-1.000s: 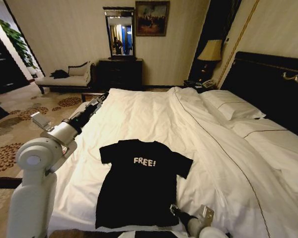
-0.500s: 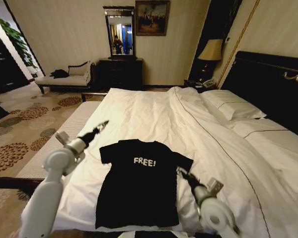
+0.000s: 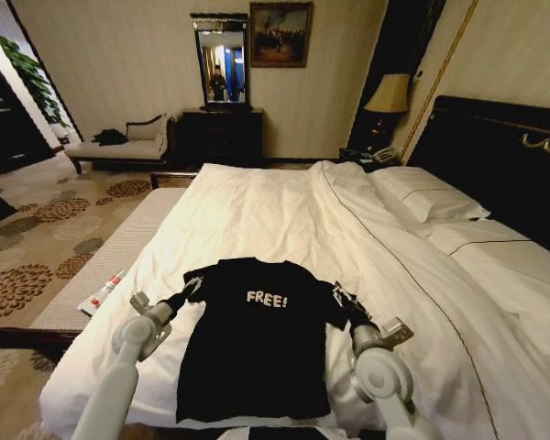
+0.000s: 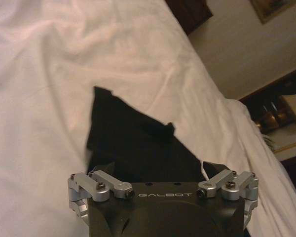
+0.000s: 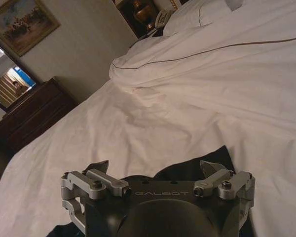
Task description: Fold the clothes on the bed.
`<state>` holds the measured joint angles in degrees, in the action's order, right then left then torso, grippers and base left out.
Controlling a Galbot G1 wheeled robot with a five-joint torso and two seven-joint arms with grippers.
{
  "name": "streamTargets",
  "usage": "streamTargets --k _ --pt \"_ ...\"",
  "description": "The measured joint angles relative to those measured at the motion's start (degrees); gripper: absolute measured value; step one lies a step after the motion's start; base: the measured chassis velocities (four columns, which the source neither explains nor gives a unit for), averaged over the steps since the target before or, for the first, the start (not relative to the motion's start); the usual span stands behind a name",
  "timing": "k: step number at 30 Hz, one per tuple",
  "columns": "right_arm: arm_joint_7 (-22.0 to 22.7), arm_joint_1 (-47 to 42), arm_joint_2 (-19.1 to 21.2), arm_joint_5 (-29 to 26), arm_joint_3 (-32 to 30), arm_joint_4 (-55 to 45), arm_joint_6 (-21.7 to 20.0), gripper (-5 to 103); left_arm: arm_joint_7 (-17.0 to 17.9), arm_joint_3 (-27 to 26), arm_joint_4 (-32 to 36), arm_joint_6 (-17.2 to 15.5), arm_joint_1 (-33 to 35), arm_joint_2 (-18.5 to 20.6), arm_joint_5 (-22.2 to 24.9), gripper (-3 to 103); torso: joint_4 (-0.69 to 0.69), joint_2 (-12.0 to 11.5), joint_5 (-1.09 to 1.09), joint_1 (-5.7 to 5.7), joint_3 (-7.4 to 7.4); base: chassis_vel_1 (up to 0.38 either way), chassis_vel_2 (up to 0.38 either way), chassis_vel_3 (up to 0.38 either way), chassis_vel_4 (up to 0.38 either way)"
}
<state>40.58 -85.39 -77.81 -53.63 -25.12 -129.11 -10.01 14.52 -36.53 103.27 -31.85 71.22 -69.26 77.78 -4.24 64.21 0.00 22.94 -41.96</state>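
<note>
White duvet covers the bed (image 3: 284, 211) before you, and the black T-shirt (image 3: 257, 344) lies flat on it near the foot edge, "FREE!" facing up. Your left gripper (image 3: 194, 287) sits at the shirt's left sleeve, jaws spread over the fabric. Your right gripper (image 3: 338, 295) sits at the shirt's right sleeve, jaws likewise spread.

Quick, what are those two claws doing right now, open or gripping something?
Left gripper: open, at the T-shirt's left sleeve, holding nothing.
Right gripper: open, at the right sleeve, holding nothing.
</note>
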Motion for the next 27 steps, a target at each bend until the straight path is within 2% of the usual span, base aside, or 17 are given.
streamTargets --k 3,11,15,19,24,27 --pt "0.6 -0.5 -0.7 -0.2 -0.4 -0.6 -0.1 100 0.2 0.0 -1.8 0.0 -0.1 -0.4 -0.7 100 -0.03 0.0 -0.01 0.0 0.0 0.0 0.0 0.0 0.0" --pt "1.2 -2.4 -1.9 -0.3 -1.3 -1.6 -0.3 100 -0.5 -0.3 -7.0 1.0 -0.2 -0.4 -3.4 100 -0.01 0.0 0.0 0.0 0.0 0.0 0.0 0.0 0.0" --pt "1.5 -2.8 -1.7 -0.4 -1.3 -1.8 -0.4 100 -1.0 2.1 -10.6 2.2 -4.6 -0.4 -4.0 100 -0.05 0.0 0.0 0.0 0.0 0.0 0.0 0.0 0.0" --pt "1.8 -2.6 -0.9 -0.8 -1.1 -1.5 -0.5 100 -0.9 2.5 -10.4 2.4 -6.2 -1.0 -2.7 100 -0.01 0.0 0.0 0.02 -0.01 0.0 0.0 0.0 0.0" --pt "2.1 -2.8 -0.8 -0.9 -1.3 -1.5 -0.6 100 -0.4 2.1 -9.1 2.5 -7.0 -1.2 -1.3 100 -0.03 0.0 0.0 0.01 -0.01 0.0 0.0 0.0 0.0" --pt "2.1 -2.7 -0.8 -1.0 -1.3 -1.5 -0.6 100 0.1 0.6 -7.0 2.8 -7.1 -0.7 -0.1 100 -0.01 0.0 0.0 0.01 -0.01 0.0 0.0 0.0 0.0"
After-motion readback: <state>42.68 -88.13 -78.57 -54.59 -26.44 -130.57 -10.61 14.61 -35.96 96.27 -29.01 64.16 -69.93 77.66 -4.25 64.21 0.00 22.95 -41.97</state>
